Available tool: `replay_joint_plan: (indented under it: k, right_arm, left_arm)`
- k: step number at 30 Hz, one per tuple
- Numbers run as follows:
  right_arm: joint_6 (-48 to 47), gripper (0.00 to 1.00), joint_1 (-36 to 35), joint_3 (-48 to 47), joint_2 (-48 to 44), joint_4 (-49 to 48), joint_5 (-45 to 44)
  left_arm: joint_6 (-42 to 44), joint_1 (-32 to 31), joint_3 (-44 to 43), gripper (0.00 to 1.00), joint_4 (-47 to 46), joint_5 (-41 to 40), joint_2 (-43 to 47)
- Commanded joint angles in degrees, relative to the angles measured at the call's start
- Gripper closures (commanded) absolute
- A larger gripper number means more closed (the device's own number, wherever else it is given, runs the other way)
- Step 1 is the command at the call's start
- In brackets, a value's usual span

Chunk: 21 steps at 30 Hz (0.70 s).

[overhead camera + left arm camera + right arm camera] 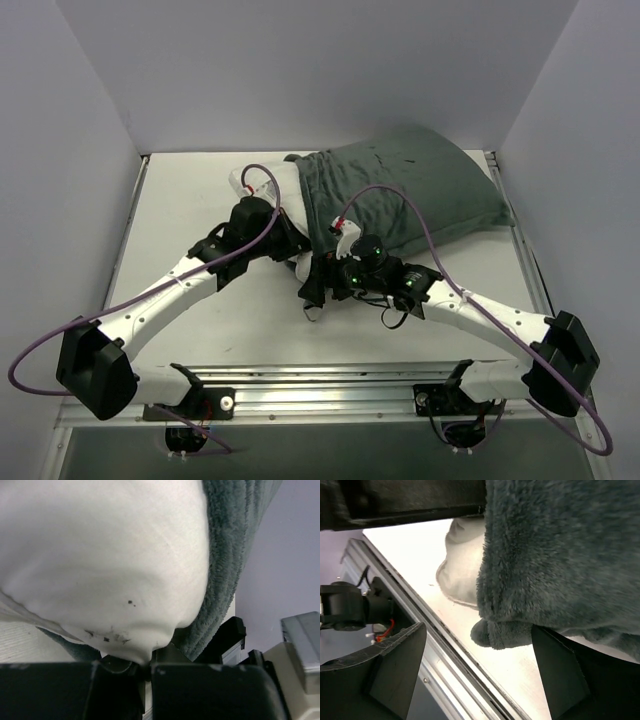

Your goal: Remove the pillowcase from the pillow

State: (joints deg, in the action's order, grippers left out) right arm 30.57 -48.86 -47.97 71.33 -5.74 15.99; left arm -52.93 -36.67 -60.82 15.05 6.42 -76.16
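From above, the pillowcase (410, 190) is seen grey-green side up on the white table (190, 200), enclosed by pale walls, with the pillow (288, 200) showing at its mouth. At the left wrist, the left gripper (147, 667) is pinched on a pillow corner, probably as an anchor. At the right wrist, the right gripper (477, 630) is spread astride the pillowcase hem.

The pillowcase (410, 195) is being carried on the far right quarter of the table (190, 200). One corner is being directed toward the far right corner and the open mouth toward the table's middle. Only its plush, dark grey-green face is being presented, bulged and creased by its contents. The pillow (100, 555), plain white with a few small dark specks, is being enclosed for the most part. One soft rounded end is being exposed at the mouth, beside the rolled hem (500, 632).
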Motion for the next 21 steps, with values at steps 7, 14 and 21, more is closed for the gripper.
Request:
replay_joint_plan:
  k: [7, 14, 21]
  right_arm:
    - [0.28, 0.28, -2.55, -2.05, 4.43, 4.24, -13.42]
    - [1.16, 0.56, -1.15, -0.73, 5.66, 0.82, -18.72]
    - [2.04, 0.87, 0.95, -0.03, 6.81, -3.31, -16.61]
  left_arm:
    - [0.28, -0.25, -5.63, 0.98, -6.26, -3.08, 1.36]
    - [-0.16, -0.34, -5.1, 0.98, -6.61, -1.23, 1.19]
    - [0.1, -0.34, -4.4, 0.98, -5.3, -0.71, 2.24]
